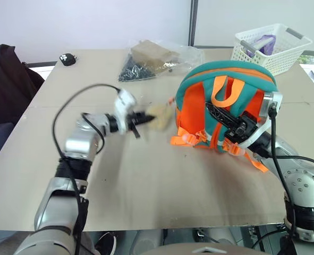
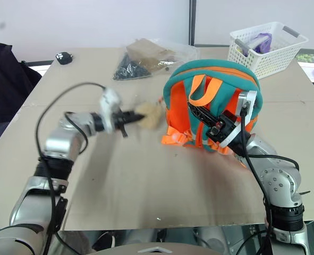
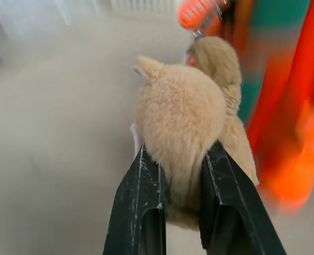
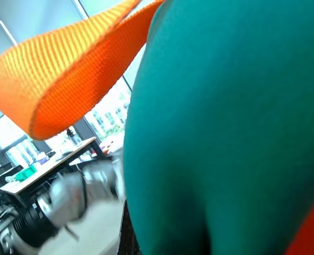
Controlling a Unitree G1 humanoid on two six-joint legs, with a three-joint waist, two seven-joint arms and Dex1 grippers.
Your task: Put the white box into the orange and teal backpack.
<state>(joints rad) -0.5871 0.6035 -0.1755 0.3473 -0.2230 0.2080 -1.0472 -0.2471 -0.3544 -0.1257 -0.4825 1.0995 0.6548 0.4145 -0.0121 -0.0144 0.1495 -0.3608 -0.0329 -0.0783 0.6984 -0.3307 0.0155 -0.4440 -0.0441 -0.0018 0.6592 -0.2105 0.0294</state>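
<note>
The orange and teal backpack (image 1: 196,85) stands upright on the table, right of centre, with its straps toward me. My right gripper (image 1: 212,110) is shut against its orange back panel, just under the handle loop (image 1: 226,91), and holds it up. A tan plush toy (image 1: 160,115) hangs off the backpack's left side. My left gripper (image 1: 144,118) is shut on this toy, and its black fingers (image 3: 141,202) press into the fur from both sides. The white box is out of view.
A white lattice basket (image 1: 271,48) with a purple item stands at the far right. A clear plastic bag (image 1: 154,57) of brown and dark pieces lies behind the backpack. A small black object (image 1: 67,59) sits far left. Dark fabric (image 1: 5,79) lies beside the table's left edge.
</note>
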